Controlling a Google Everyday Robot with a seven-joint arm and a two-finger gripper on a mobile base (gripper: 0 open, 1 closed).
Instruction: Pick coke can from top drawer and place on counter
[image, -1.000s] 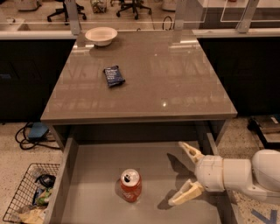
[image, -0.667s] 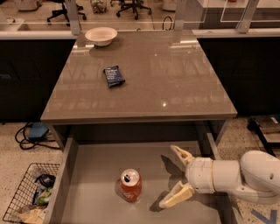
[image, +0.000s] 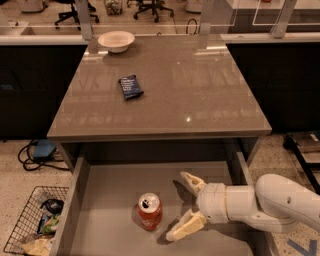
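While can stands upright in drawer, gripper beside it, spread wide: centre fingers around can, then close.

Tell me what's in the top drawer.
Inside the top drawer the coke can stands upright on the grey floor. The open tool is in there, right of the can, apart from it. The arm covers the floor beneath it.

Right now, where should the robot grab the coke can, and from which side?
Probably around its middle, from the picture's right: the coke can stands upright in the top drawer, round sides clear, and the open gripper sits there beside it.
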